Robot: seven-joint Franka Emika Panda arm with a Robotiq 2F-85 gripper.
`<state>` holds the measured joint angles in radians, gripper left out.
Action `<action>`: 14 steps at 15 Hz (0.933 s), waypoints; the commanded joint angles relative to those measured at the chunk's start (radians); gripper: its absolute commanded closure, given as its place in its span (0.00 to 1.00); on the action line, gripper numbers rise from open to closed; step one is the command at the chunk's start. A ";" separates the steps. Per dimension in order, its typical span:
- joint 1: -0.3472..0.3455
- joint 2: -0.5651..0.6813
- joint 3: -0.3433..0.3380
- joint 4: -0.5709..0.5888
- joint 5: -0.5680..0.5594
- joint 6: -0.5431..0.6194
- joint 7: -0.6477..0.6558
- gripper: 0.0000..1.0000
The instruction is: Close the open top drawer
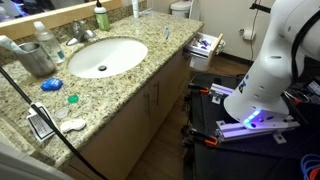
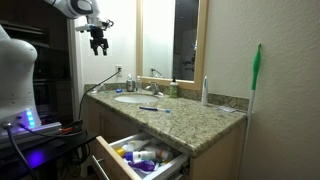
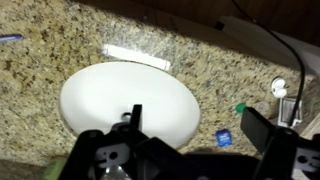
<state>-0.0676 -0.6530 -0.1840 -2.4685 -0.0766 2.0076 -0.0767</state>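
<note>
The top drawer [image 2: 140,155] is a shallow light-tan wooden drawer, pulled open at the front of the vanity, with white and blue small items inside. It also shows in an exterior view [image 1: 207,44] at the far end of the counter. My gripper [image 2: 98,44] hangs high above the sink end of the counter, far from the drawer. In the wrist view my gripper [image 3: 198,125] is open and empty, looking down on the white sink basin [image 3: 125,95]. The drawer is out of the wrist view.
The granite countertop [image 1: 150,75] holds the sink [image 1: 105,57], bottles and a cup [image 1: 38,58], a blue packet [image 3: 224,138], a green cap [image 3: 240,107] and a black cable [image 3: 270,45]. A long-handled green tool [image 2: 256,70] stands by the wall. The robot base [image 1: 260,90] stands beside the vanity.
</note>
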 commanded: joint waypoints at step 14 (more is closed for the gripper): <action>-0.365 0.482 -0.347 0.369 -0.081 -0.078 -0.047 0.00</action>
<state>-0.4151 -0.1745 -0.5472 -2.1031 -0.1624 1.9318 -0.1206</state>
